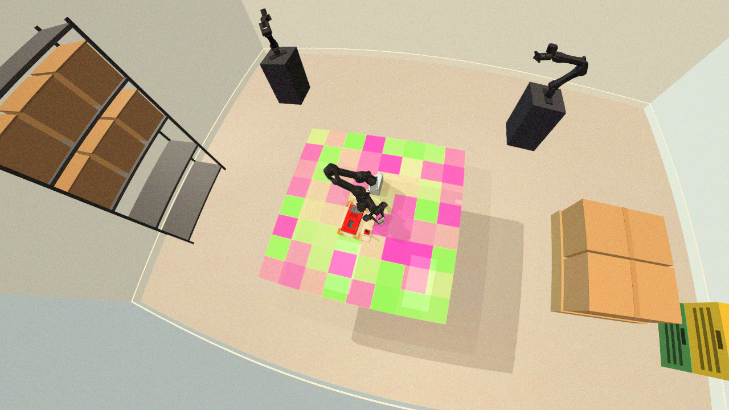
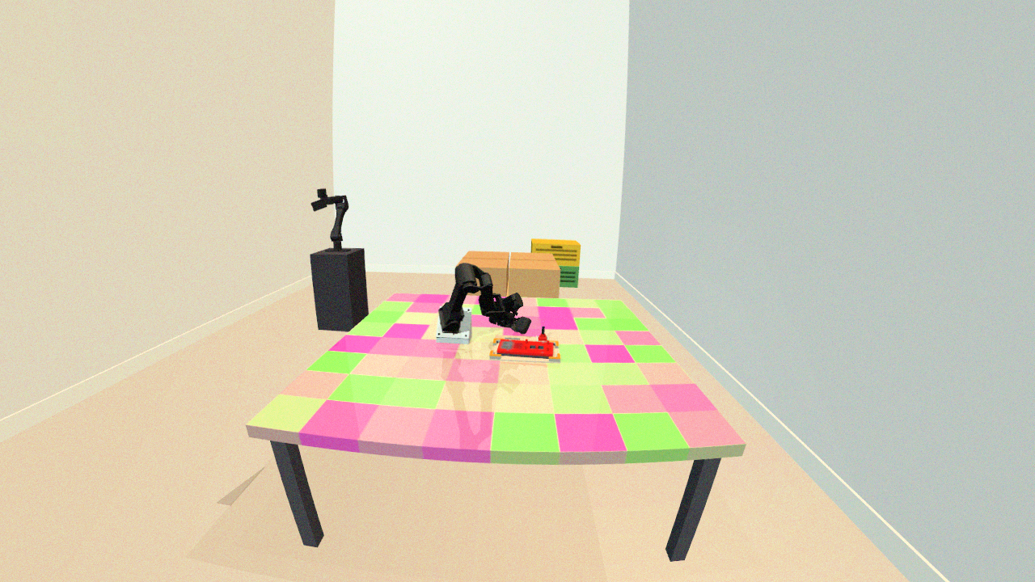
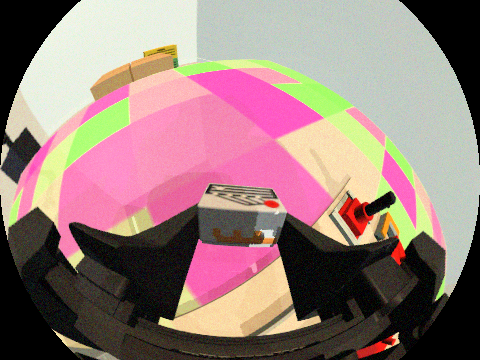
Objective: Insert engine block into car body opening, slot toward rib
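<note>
My gripper (image 1: 380,220) (image 3: 239,211) is shut on the engine block (image 3: 242,224), a grey block with a striped top, a red dot and brown marks on the side facing the wrist camera. It is held above the table. The red car body (image 1: 357,221) (image 2: 519,350) lies beside the gripper, to its left in the top view. Its top shows a grey patch and dark openings; which one takes the block is too small to tell. Only red bits of it show in the wrist view. The block's slot side and the rib cannot be made out.
A red piece with a black upright knob (image 1: 367,232) (image 2: 542,336) (image 3: 356,216) stands on a small pad beside the car body. Orange corner brackets (image 3: 388,226) surround the body. The arm's white base (image 1: 377,186) (image 2: 454,336) stands behind. The table (image 2: 521,430) is chequered pink and green.
</note>
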Controlling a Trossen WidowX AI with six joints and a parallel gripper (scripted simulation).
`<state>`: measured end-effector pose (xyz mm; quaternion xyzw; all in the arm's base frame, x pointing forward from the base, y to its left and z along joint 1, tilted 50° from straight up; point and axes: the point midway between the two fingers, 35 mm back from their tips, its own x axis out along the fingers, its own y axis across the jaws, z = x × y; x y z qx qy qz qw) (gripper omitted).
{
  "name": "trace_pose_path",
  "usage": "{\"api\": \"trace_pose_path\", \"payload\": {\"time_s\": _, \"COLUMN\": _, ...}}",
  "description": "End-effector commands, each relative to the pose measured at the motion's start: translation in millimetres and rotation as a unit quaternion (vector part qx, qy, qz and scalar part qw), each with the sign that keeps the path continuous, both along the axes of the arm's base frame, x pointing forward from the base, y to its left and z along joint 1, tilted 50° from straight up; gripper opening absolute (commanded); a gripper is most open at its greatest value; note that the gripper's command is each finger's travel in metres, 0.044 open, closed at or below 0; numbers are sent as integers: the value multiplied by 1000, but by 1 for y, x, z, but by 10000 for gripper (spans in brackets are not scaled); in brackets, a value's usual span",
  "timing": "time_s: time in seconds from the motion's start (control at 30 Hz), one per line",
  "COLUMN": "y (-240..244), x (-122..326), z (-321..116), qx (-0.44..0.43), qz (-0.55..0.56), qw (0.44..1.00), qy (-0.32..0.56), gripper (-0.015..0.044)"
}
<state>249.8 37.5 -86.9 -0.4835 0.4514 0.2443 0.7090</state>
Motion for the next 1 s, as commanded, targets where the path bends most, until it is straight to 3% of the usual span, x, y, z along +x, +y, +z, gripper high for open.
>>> {"api": "trace_pose_path", "payload": {"time_s": 0.0, "y": 0, "x": 0, "z": 0, "qx": 0, "qz": 0, "qw": 1000, "qy": 0, "gripper": 105}}
{"api": "trace_pose_path", "payload": {"time_s": 0.43, "y": 0, "x": 0, "z": 0, "qx": 0, "qz": 0, "qw": 1000, "qy": 0, "gripper": 440}}
{"api": "trace_pose_path", "payload": {"time_s": 0.97, "y": 8, "x": -15, "z": 33, "qx": -6, "qz": -3, "qw": 1000, "qy": 4, "gripper": 440}}
